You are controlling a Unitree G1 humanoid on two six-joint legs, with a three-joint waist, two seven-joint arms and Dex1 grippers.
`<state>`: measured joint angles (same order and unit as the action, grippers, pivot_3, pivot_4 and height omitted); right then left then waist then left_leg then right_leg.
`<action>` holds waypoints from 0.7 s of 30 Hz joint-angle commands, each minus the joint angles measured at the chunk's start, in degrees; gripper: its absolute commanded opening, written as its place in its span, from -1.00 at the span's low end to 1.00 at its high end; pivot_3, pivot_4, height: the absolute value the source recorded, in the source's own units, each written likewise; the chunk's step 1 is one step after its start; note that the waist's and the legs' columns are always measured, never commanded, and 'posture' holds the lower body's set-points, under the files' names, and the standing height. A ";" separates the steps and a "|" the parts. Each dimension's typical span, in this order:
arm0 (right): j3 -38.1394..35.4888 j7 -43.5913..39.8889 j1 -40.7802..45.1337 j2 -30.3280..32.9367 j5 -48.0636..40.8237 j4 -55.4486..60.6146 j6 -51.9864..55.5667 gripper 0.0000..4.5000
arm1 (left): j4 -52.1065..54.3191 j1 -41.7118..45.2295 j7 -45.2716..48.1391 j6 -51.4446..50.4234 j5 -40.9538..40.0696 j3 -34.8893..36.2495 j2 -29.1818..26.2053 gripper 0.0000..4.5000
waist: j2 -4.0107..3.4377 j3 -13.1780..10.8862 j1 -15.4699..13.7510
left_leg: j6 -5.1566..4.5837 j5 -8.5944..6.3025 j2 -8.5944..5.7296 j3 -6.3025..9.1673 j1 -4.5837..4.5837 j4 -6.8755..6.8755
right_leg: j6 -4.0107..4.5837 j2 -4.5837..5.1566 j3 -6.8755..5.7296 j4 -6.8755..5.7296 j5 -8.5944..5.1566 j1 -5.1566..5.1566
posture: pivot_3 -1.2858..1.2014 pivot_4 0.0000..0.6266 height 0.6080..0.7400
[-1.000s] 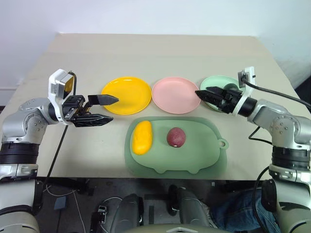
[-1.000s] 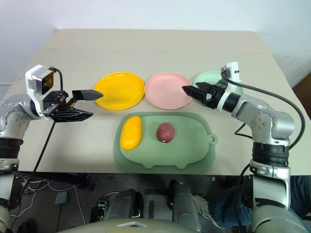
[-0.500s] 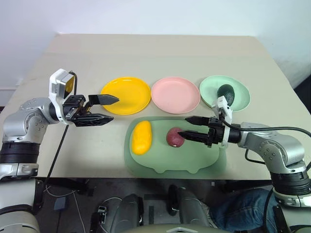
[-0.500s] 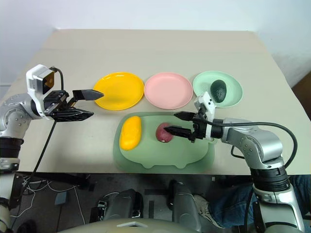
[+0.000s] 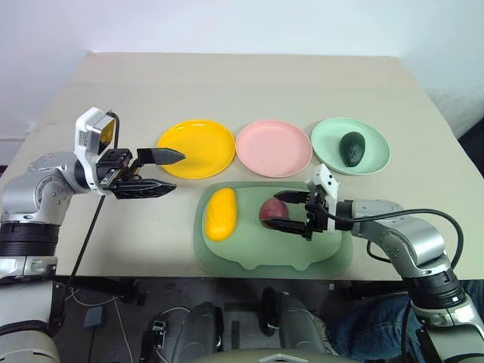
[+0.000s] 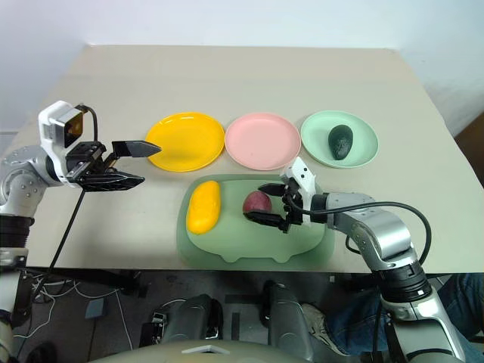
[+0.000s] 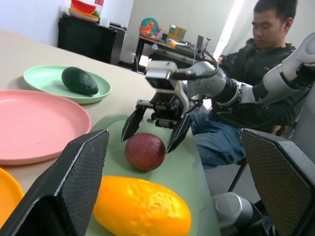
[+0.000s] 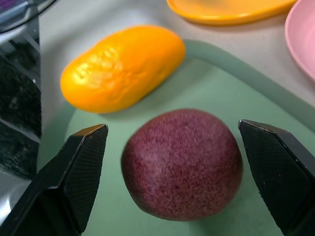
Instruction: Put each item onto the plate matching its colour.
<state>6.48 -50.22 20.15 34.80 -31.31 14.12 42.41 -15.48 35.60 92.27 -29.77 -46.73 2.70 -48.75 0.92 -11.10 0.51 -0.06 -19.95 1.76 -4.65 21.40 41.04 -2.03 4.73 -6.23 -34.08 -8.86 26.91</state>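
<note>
left gripper (image 5: 172, 171) spread wide and empty just short of the bare yellow plate (image 5: 197, 148); yellow fruit (image 5: 221, 214) unmoved on the mat (image 5: 249, 253); pink plate (image 5: 273, 147) bare. right gripper (image 5: 288, 211), jaws wide, now flanks the maroon fruit (image 5: 273, 212), having left the avocado (image 5: 352, 147) on the green plate (image 5: 374, 162): one of three done.

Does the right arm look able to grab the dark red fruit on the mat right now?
Probably yes. The right gripper is open with a finger on each side of the dark red fruit, and nothing else lies between them.
</note>
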 commanded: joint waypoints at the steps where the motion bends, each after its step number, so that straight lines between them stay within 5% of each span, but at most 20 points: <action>1: 0.61 -0.68 -0.21 -0.28 1.06 0.67 -2.01 0.98 | 2.72 -0.68 0.23 0.35 -1.91 0.53 -1.87 1.00 | 0.00 0.00 0.04 | 0.00 0.00 0.00 0.00 0.00 0.00 | 0.00 0.00 0.00 0.00 0.00 0.00 | 0.03 -0.52 1.00; 12: 1.56 -0.63 0.79 -1.02 4.04 -2.45 -3.38 0.98 | 7.74 -6.60 0.23 4.99 -7.10 -2.11 -9.02 1.00 | 0.00 0.00 -0.12 | 0.00 0.00 0.01 0.04 0.00 0.00 | 0.01 0.01 0.00 0.02 -0.01 0.00 | 0.03 -0.52 1.00; 16: 0.82 -0.14 1.69 -1.08 4.02 -3.36 -2.57 0.50 | 6.66 -7.41 0.23 6.80 -8.17 -2.13 -10.95 1.00 | 0.00 0.00 0.02 | 0.00 0.00 0.01 0.01 -0.01 0.00 | 0.01 0.00 0.00 0.01 -0.01 0.00 | 0.03 -0.52 1.00; 21: 0.06 -0.78 2.02 -0.91 3.55 -3.48 -2.51 0.48 | 6.24 -8.81 0.23 9.11 -9.33 -2.95 -13.41 1.00 | -0.01 0.00 -0.06 | 0.00 0.00 0.02 0.01 0.00 -0.01 | 0.01 0.00 -0.01 0.02 -0.01 0.00 | 0.03 -0.52 1.00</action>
<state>8.30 -50.81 21.13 33.86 -27.30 9.96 40.77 -9.46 26.98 92.27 -21.91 -54.50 -0.45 -60.53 0.92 -11.10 0.44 -0.06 -19.96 1.78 -4.64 21.40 41.03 -2.02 4.73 -6.24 -34.05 -8.87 26.91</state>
